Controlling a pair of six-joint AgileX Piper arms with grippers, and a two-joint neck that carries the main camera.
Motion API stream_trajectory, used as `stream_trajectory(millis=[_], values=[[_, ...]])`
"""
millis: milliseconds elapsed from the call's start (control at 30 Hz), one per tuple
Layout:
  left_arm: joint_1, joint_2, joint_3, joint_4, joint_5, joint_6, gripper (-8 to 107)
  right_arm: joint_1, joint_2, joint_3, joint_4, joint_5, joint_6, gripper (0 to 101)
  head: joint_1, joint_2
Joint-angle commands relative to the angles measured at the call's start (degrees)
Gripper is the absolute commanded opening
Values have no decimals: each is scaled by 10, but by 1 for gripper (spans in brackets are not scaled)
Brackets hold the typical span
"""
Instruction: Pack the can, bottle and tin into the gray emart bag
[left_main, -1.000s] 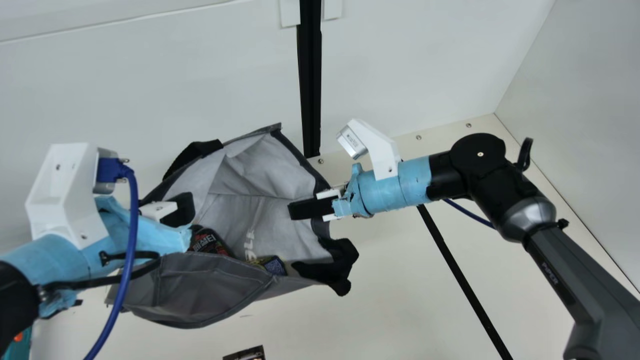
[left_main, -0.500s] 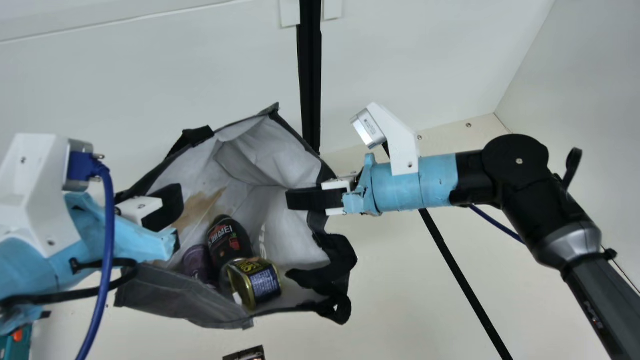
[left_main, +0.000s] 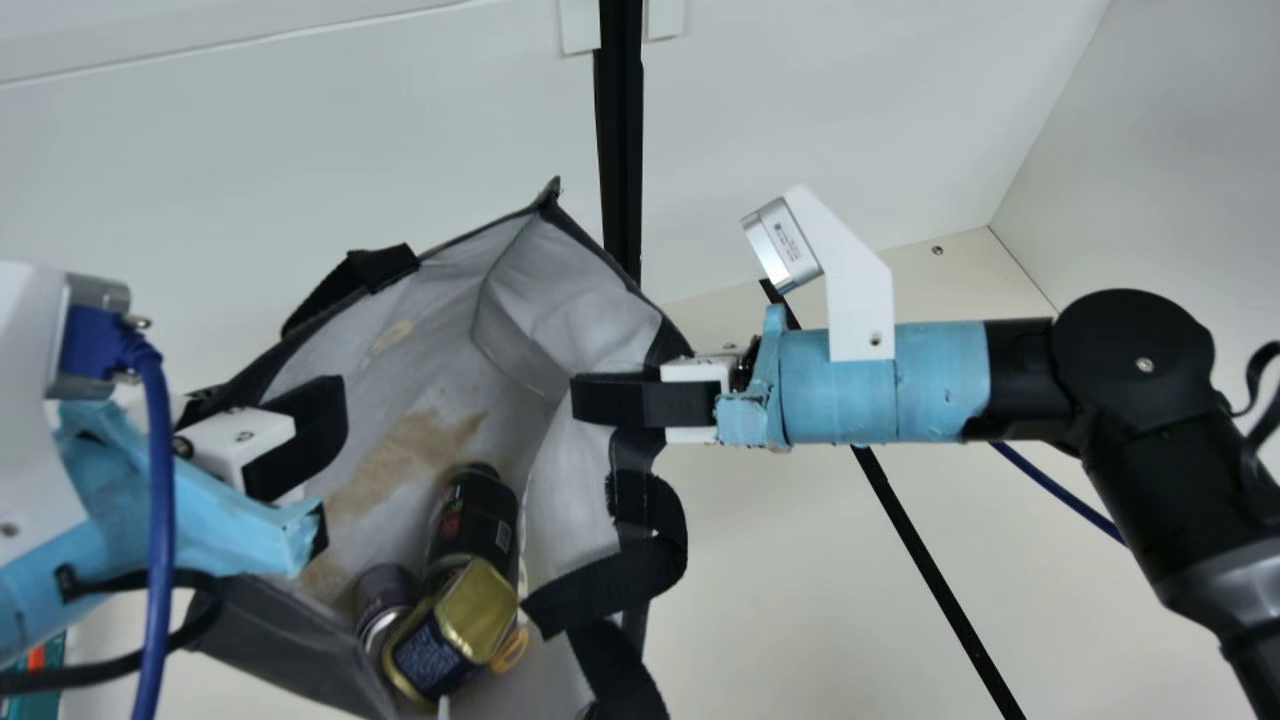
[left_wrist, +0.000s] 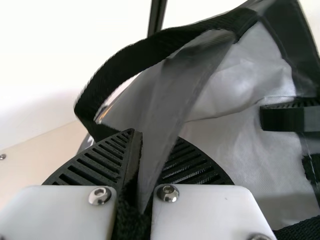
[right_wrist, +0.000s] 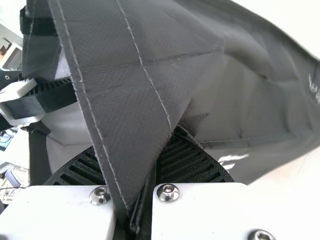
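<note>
The gray bag (left_main: 560, 290) hangs open between my two grippers in the main view. Inside it lie the dark bottle (left_main: 478, 525), the purple-labelled can (left_main: 383, 603) and the gold-lidded tin (left_main: 452, 632), close together low in the bag. My left gripper (left_main: 315, 440) holds the bag's left rim; in the left wrist view the same gripper (left_wrist: 137, 165) is shut on gray cloth and black strap. At the right rim, my right gripper (left_main: 610, 400) has one finger inside the bag; in the right wrist view this gripper (right_wrist: 150, 170) pinches the folded cloth.
Black handle straps (left_main: 640, 570) dangle at the bag's right side, and another handle (left_main: 350, 285) stands at its upper left. A black post (left_main: 622, 140) rises behind. A teal object (left_main: 40, 660) is at the lower left edge.
My grippers have moved apart, the left one leftward and the right one slightly rightward. The bag's mouth has widened and tipped toward the camera, baring the bottle, can and tin, which have shifted inside.
</note>
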Motion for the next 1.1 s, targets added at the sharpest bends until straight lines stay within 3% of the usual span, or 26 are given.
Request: stream_trajectory(millis=[0, 467, 833, 1067], values=[[-3, -2, -9, -1, 12, -3, 10, -2, -12, -3, -8, -2, 15, 0, -13, 0], [-12, -1, -87, -46, 132, -18, 10, 6, -84, -39, -89, -2, 136, 0, -13, 0], [-48, -20, -21, -92, 132, -36, 10, 60, -133, -64, -204, -2, 237, 0, -13, 0], [-55, -20, -9, -98, 132, -24, 10, 100, -147, -80, -260, -2, 278, 0, -13, 0]])
